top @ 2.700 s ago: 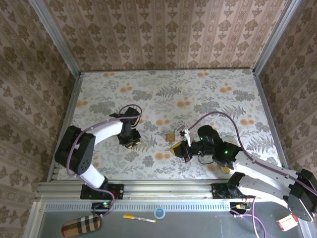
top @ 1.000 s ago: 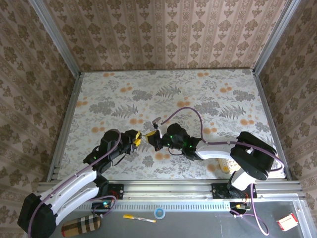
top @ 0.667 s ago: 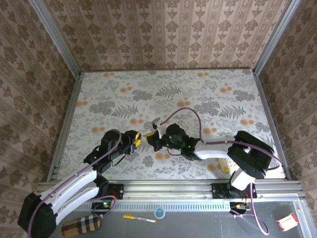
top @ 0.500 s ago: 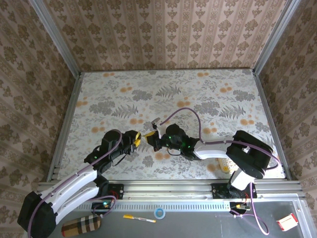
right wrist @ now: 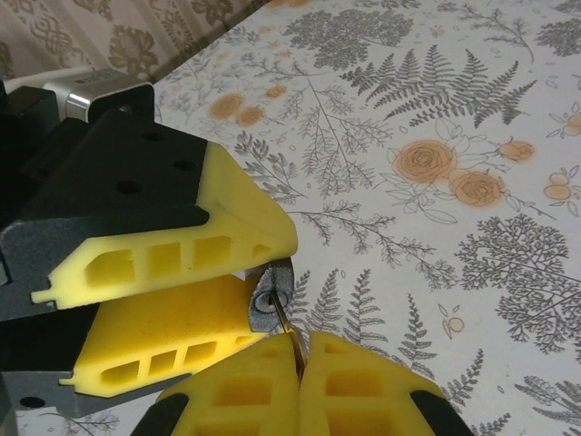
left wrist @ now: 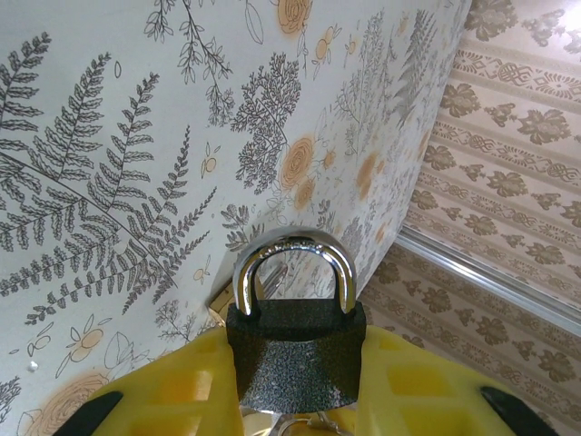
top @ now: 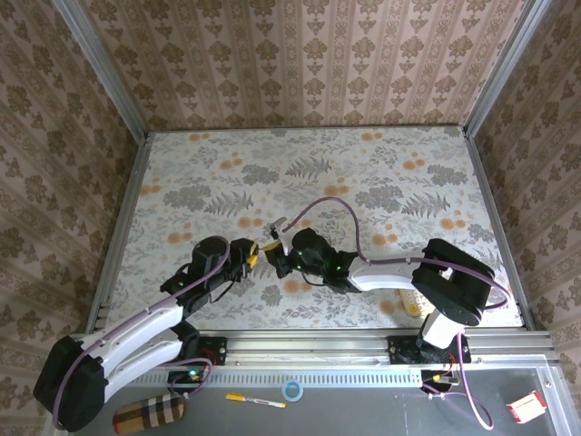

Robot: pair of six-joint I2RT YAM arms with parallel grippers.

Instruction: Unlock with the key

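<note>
Both clamped: right gripper [right wrist: 298, 350] holds the key [right wrist: 284, 319] blade-first toward padlock [left wrist: 292, 338] in left gripper [left wrist: 295, 377].

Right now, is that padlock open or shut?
Shut: both legs of the shackle sit down in the padlock body, which the left gripper holds.

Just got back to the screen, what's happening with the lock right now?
The left gripper has its jaws clamped on the dark body of the padlock, silver shackle pointing away from the wrist and closed. The right gripper is shut on the key, whose thin blade sticks out with its tip at the keyhole in the lock's underside. How far the blade is in cannot be told.
</note>
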